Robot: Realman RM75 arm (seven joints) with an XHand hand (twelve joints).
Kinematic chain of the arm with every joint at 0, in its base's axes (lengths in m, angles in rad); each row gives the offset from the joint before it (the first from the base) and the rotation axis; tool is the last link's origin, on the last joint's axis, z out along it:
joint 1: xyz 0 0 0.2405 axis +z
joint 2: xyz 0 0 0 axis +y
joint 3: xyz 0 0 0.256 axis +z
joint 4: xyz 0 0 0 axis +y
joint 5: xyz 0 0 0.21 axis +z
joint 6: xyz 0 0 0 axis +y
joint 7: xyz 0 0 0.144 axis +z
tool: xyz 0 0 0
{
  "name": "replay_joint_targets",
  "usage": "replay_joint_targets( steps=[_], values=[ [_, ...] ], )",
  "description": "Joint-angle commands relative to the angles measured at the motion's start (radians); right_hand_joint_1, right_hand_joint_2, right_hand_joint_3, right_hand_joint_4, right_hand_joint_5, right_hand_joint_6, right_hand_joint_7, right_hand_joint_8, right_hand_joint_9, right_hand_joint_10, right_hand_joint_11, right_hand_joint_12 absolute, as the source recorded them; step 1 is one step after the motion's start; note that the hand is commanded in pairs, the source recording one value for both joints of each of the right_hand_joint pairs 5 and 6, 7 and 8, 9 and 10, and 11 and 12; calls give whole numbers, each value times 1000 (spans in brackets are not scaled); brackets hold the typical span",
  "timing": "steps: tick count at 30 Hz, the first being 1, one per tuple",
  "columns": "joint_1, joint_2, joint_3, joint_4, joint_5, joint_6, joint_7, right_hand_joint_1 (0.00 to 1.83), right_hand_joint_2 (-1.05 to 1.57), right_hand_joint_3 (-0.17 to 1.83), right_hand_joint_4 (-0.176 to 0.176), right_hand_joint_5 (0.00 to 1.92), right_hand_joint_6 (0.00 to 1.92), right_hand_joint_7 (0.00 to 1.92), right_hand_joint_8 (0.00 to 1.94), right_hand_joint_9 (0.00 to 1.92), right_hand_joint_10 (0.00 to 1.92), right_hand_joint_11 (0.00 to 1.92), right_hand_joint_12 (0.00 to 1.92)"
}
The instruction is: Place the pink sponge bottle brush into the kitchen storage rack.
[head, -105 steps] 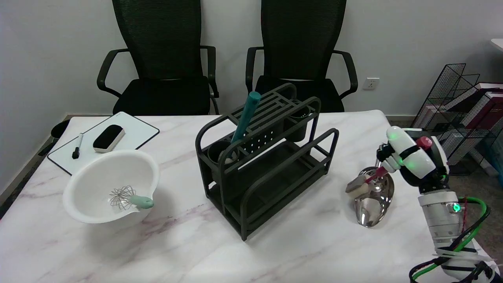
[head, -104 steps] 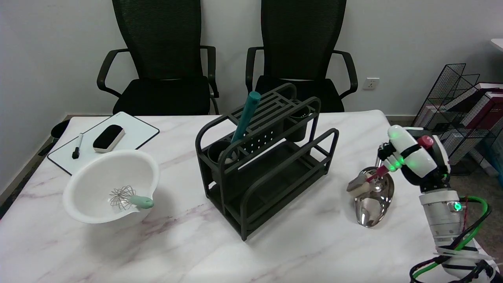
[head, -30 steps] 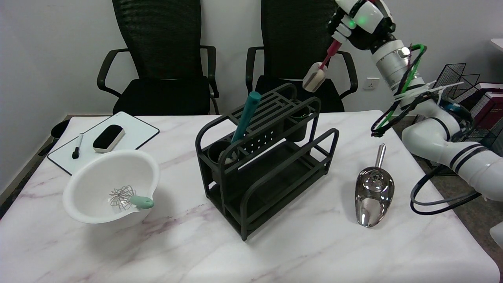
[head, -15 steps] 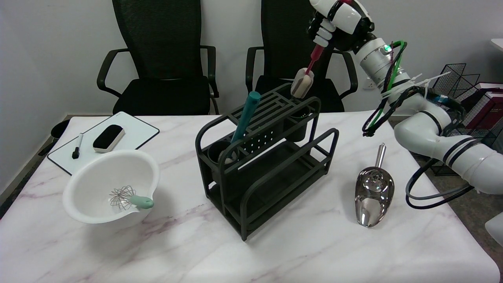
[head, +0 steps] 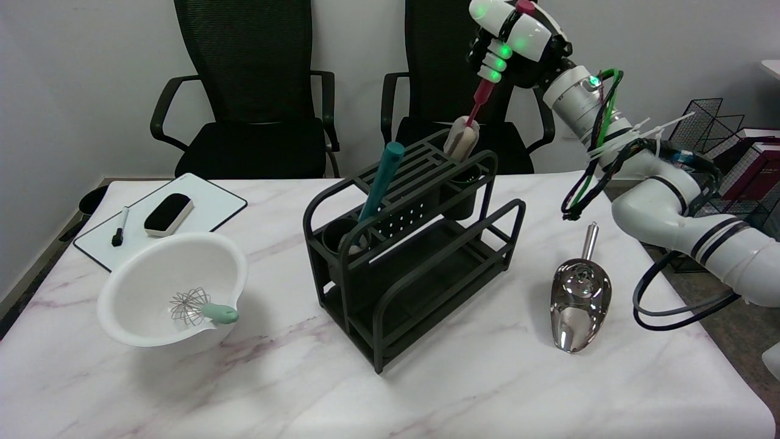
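The pink brush (head: pixel 468 127) hangs sponge-down over the far right cup of the black rack (head: pixel 408 244), gripped by the right hand (head: pixel 509 46), on a white marble table (head: pixel 487 378) with two black chairs (head: pixel 256 91) behind.

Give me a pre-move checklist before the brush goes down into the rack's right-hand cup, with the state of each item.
1. Grip: right hand holds the pink brush by its handle, sponge end down: ok.
2. Alignment: sponge hangs above the rack's right cup, which looks slightly right of it; true offset in depth: cannot tell.
3. Cup free: its inside is dark and partly hidden by the rail: cannot tell.
4. Neighbouring tool: teal utensil stands in the left cup, apart from the brush: ok.
5. Descent path: top rail of the rack runs close beside the sponge; clearance: cannot tell.
6. Metal scoop lies clear of the arm: ok.
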Motion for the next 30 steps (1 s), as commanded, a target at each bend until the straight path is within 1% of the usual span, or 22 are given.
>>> replay_joint_targets(
  steps=[1, 9, 30],
  values=[
    [-127, 31, 91, 88, -10, -18, 24, 1105, 1500, 672, 0, 1920, 1920, 1920, 1920, 1920, 1920, 1920, 1920],
    [-139, 34, 92, 100, -8, -21, 25, 1092, 1520, 650, 0, 1920, 1920, 1920, 1920, 1920, 1920, 1920, 1920],
    [-131, 19, 54, 59, -7, -48, 27, 1080, 1538, 580, 0, 1920, 1920, 1920, 1920, 1920, 1920, 1920, 1920]
  ],
)
